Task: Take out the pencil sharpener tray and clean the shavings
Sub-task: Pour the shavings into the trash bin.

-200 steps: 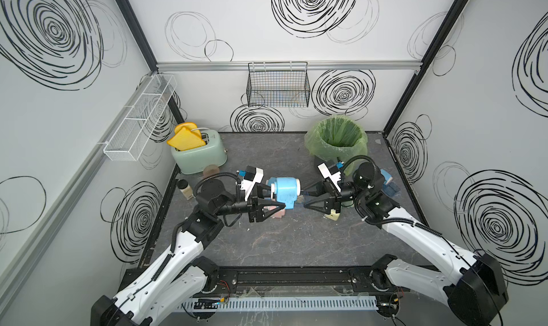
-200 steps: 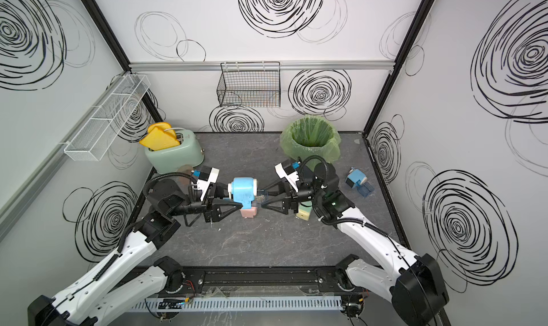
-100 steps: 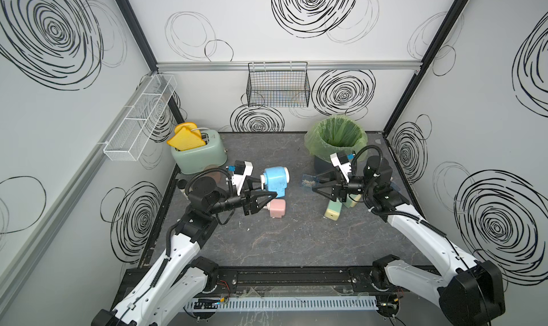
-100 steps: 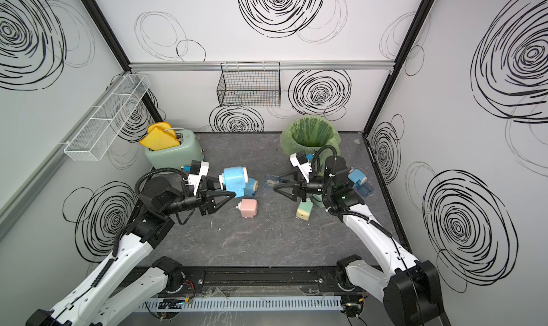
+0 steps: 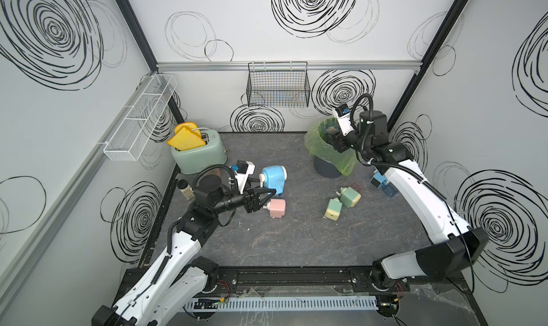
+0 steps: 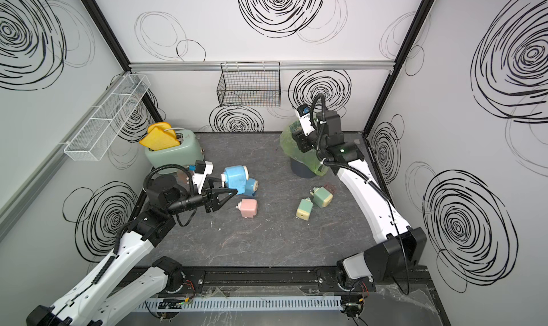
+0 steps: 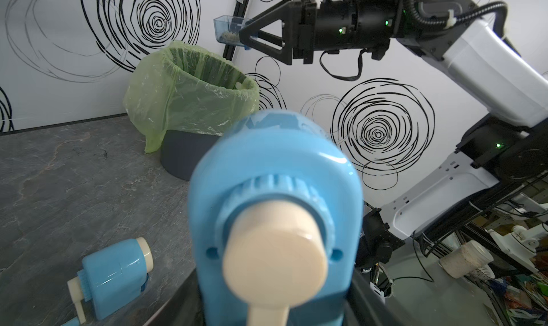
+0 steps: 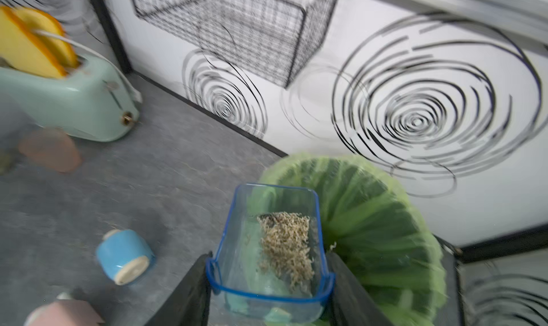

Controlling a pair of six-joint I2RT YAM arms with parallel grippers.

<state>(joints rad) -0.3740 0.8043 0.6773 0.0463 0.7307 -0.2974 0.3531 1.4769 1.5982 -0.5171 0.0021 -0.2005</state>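
While the left claw clasps the sharpener, the right claw clasps the tray — shavings inside.

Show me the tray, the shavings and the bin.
tray (image 8: 243, 256): right wrist view, bare floor beside the heap.
shavings (image 8: 284, 244): right wrist view, middle of the heap.
bin (image 7: 192, 108): left wrist view, green liner's outer side.
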